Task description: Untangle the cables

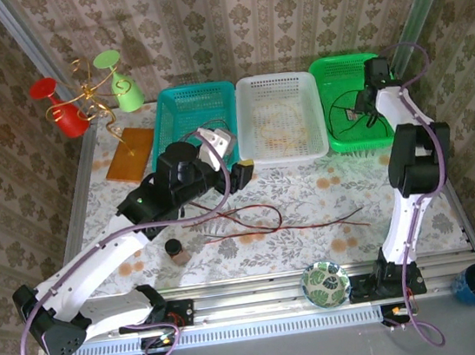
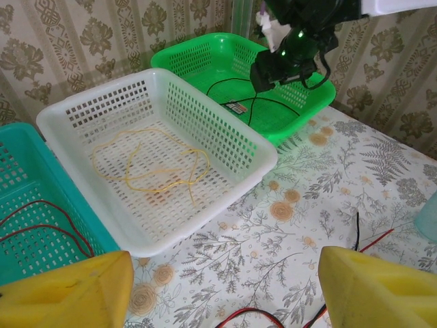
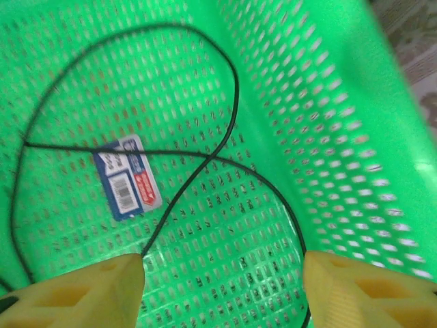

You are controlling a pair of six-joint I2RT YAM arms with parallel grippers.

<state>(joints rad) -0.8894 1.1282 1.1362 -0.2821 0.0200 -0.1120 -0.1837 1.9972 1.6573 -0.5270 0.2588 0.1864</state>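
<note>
Right gripper hung over green basket, jaws apart, holding nothing; black cable lay loose inside. Left gripper: jaws wide, empty. Yellow cable sat in white basket, red cable on the table.

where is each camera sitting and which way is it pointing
top external: fixed above and behind the arms, looking down on the table; left arm and right arm show from their bases up.
left wrist: high over the table, facing the white basket and yellow cable; open left pincer at the bottom edge.
right wrist: over the green basket, looking down at the black cable; open right pincer at the bottom edge.
shared: both wrist views show the green basket, black cable and label.
</note>
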